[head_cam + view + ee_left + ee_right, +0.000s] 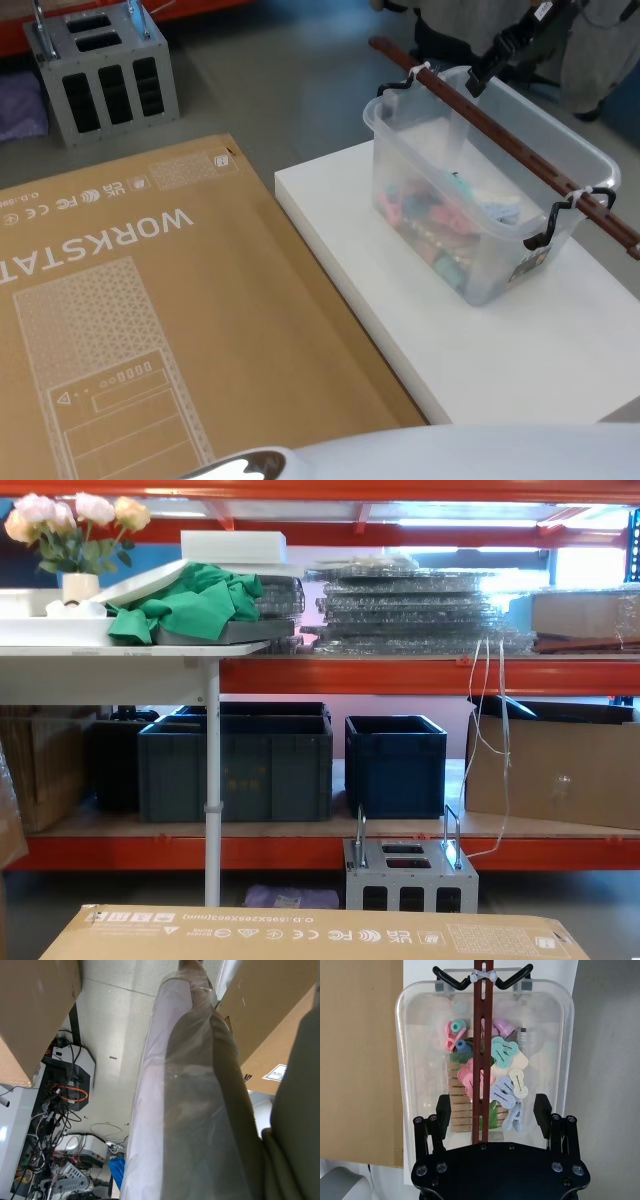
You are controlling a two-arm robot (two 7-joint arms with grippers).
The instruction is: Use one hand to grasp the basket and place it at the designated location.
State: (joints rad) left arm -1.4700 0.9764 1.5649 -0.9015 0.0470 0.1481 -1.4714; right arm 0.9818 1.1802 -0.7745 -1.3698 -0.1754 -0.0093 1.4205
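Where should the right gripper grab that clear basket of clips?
Take the basket by its brown handle bar, from above at mid-span. The bar runs across the open top between black hooks, and the right gripper hangs open astride it.

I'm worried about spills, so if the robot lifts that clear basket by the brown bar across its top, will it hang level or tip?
Probably fairly level: the right gripper, open, straddles the brown bar off-centre, so the basket may tilt a little. The bar is tied to black hooks at both ends, so some swinging seems likely. The clips inside look light and may slide.
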